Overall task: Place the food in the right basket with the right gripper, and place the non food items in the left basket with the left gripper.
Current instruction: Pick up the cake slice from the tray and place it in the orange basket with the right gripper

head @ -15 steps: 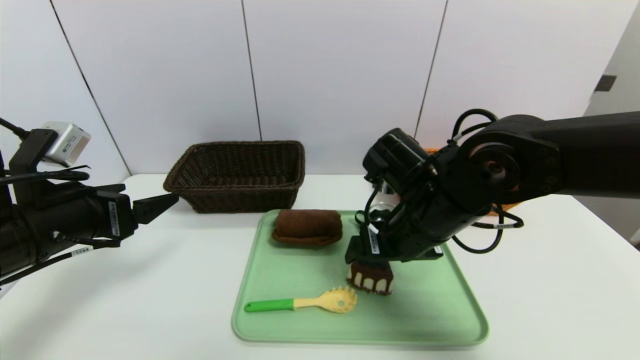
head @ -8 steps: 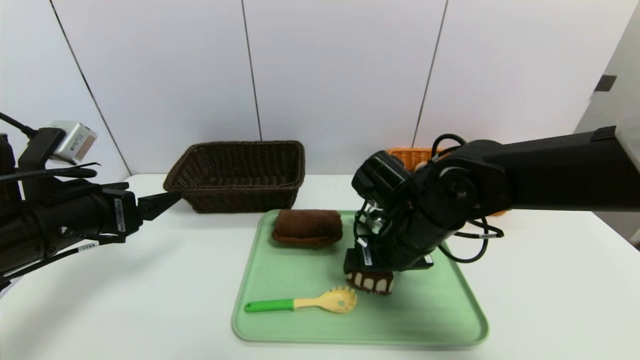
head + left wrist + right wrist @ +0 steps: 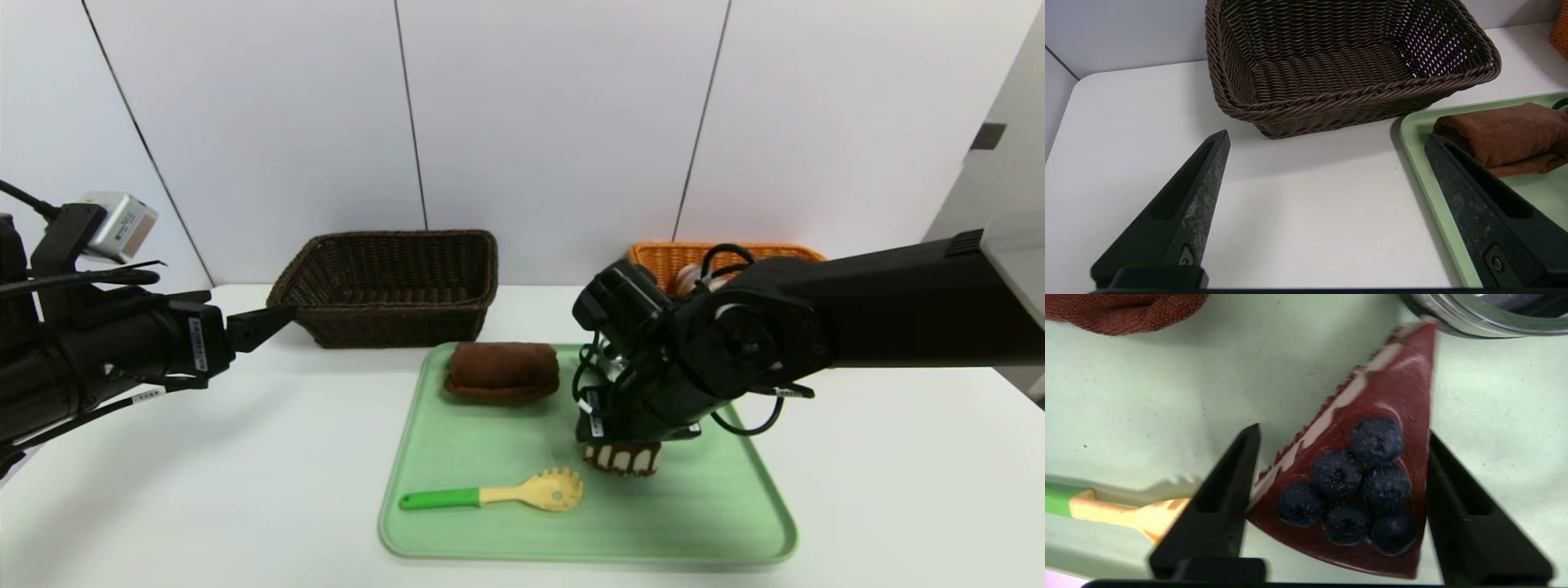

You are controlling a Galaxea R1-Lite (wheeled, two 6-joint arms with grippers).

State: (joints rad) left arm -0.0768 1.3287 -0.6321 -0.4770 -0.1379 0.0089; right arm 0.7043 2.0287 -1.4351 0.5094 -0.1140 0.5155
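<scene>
Right claw: my right gripper (image 3: 1343,430) is down over the green tray (image 3: 473,445), its two fingers (image 3: 1466,514) against opposite sides of the cake slice (image 3: 1359,473). I have the slice between them, one finger at a corner of its wide end and the other along its straight side.
Cake slice: on the right half of the tray, under my right claw; chocolate-brown top, pale layer showing at the side, a cluster of blueberries near the wide end. I cannot tell whether it touches the tray.
Left claw: my left gripper (image 3: 1327,134) hangs over the white table (image 3: 204,490), left of the tray and in front of the dark basket, fingers spread wide with nothing between them.
Towel: the rolled brown towel (image 3: 502,371) lies at the tray's far left corner.
Spoon: the pasta spoon (image 3: 547,492) lies flat near the tray's front, green handle to the left, toothed head just beside my right claw.
Jar: a glass jar (image 3: 1498,322) stands on the tray by the slice's narrow tip.
Left basket: the dark brown basket (image 3: 392,312) sits behind the tray, to the left.
Right basket: the orange basket (image 3: 727,247) is partly behind my right arm, with pale pinkish things (image 3: 687,279) inside.
</scene>
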